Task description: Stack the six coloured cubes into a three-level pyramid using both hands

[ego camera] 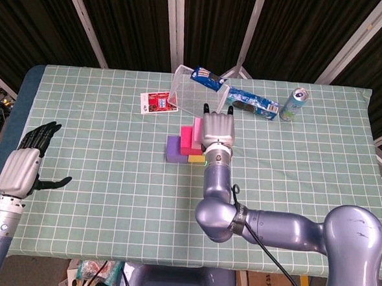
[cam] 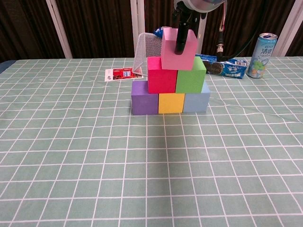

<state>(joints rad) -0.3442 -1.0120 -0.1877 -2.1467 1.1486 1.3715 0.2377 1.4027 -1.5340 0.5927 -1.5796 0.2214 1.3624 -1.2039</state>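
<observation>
Six cubes stacked, R hand (ego camera: 218, 128) gripping pink cube (cam: 179, 48), seemingly tilted
</observation>
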